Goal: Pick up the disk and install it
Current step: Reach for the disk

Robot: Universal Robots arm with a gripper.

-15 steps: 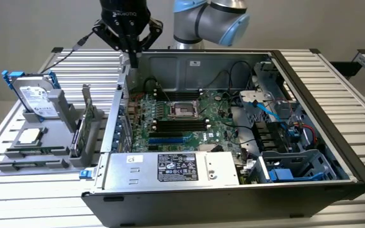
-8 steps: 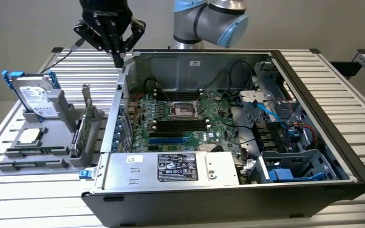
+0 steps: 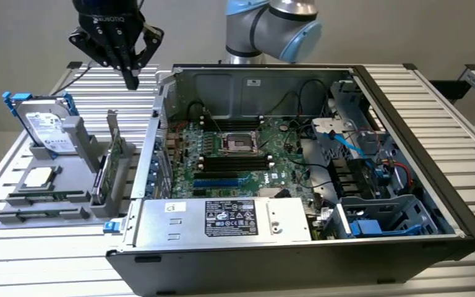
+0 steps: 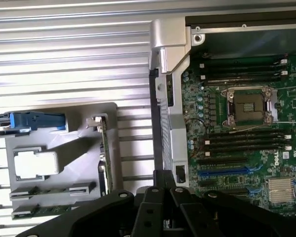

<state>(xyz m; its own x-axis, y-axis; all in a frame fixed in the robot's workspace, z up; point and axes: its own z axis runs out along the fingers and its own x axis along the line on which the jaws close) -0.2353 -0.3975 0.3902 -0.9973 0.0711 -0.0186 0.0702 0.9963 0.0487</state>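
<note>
- A slatted metal table (image 3: pixel 23 260) is noted underfoot of everything. Nearest, an open computer case (image 3: pixel 262 275) is laid on its side, motherboard exposed.
- Just beside it, toward the exterior view's left, a grey holder (image 3: pixel 56 213) is seen.
- The disk (image 3: pixel 46 127) is stood on edge at the holder's far end, long axis judged roughly upright, untouched.
- Farther back, the end effector (image 3: pixel 130 77) is hung high with fingers pressed together and nothing held. The disk lies below it, toward the exterior view's left.

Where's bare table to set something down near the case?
Free in the exterior view: ribbed aluminium table below the grey plastic holder tray, and right of the open black computer case. Crowded: the tray, holding the blue-framed silver disk, and case interior.
</note>
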